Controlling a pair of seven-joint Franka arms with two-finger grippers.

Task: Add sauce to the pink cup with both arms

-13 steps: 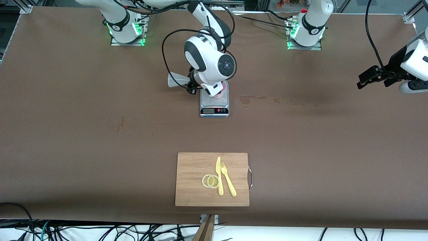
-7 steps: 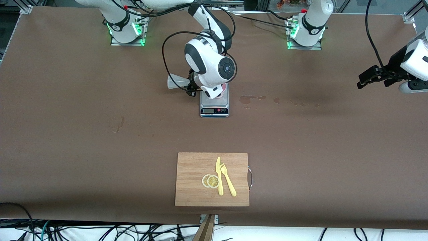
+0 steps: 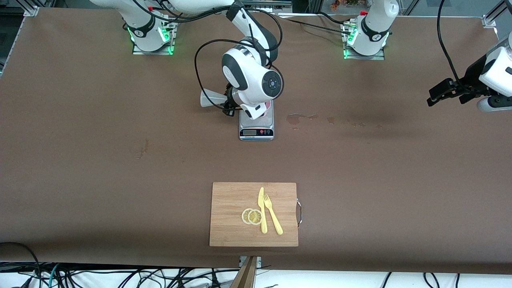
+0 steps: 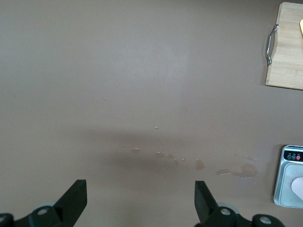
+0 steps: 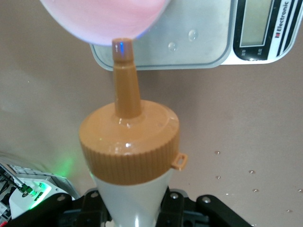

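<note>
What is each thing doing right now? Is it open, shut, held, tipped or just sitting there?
Right gripper: shut on the sauce bottle, over the scale.
Sauce bottle: held, capped, tipped with its nozzle at the pink cup's rim.
Pink cup: sitting on the scale.
Scale: on the table, carrying the cup.
Left gripper: fingers open, empty, waiting above the left arm's end of the table.
Cutting board: flat, carrying knife, fork and lemon slices.

Sauce [image 5: 130,156]: ribbed glossy plastic cap. Scale [image 5: 189,45]: brushed metal. Board [image 3: 253,214]: wood. Table [image 3: 120,160]: matt brown.
</note>
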